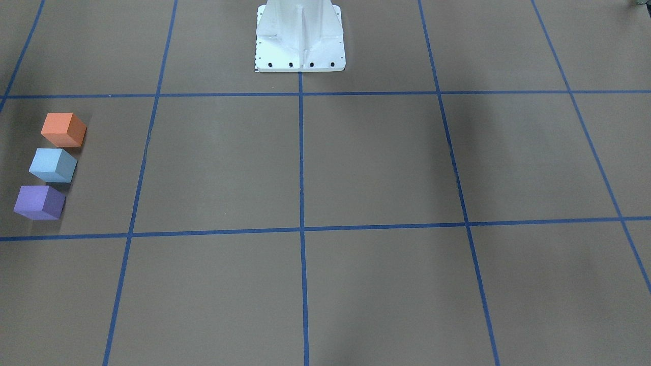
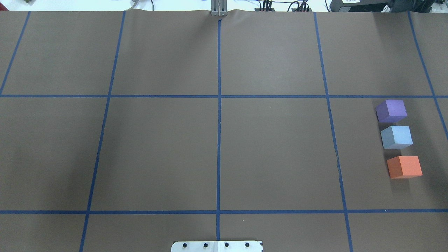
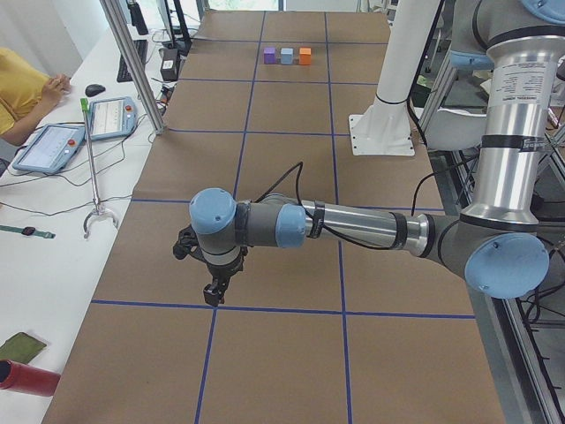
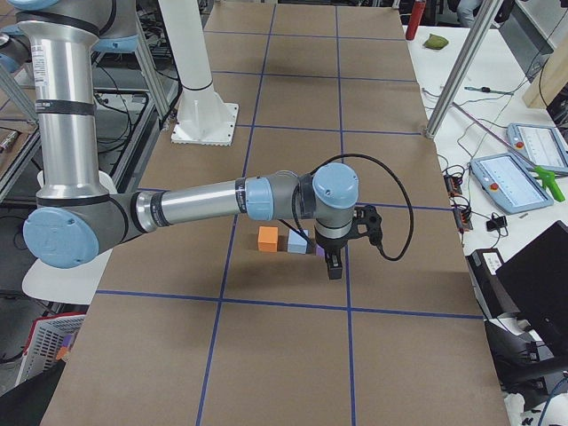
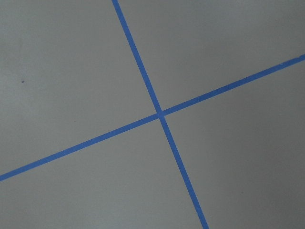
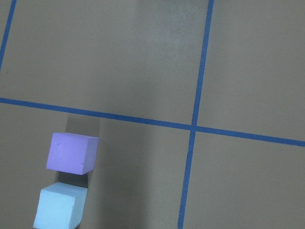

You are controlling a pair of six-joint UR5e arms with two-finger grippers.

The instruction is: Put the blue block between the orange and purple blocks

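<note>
Three blocks stand in a row on the brown table: orange block (image 2: 404, 167), light blue block (image 2: 396, 137) in the middle, purple block (image 2: 391, 110). They also show in the front-facing view as orange (image 1: 63, 129), blue (image 1: 53, 165) and purple (image 1: 39, 202). The right wrist view shows the purple block (image 6: 72, 152) and the blue block (image 6: 59, 207) at lower left. My right gripper (image 4: 334, 266) hangs above the table just beyond the purple end of the row. My left gripper (image 3: 212, 296) hangs over the table's far other end. I cannot tell whether either is open or shut.
Blue tape lines (image 2: 219, 105) divide the table into squares. The robot's white base (image 1: 300, 38) stands at the table's middle edge. An operator (image 3: 22, 93) with tablets sits at a side desk. The left wrist view shows only a tape crossing (image 5: 160, 114).
</note>
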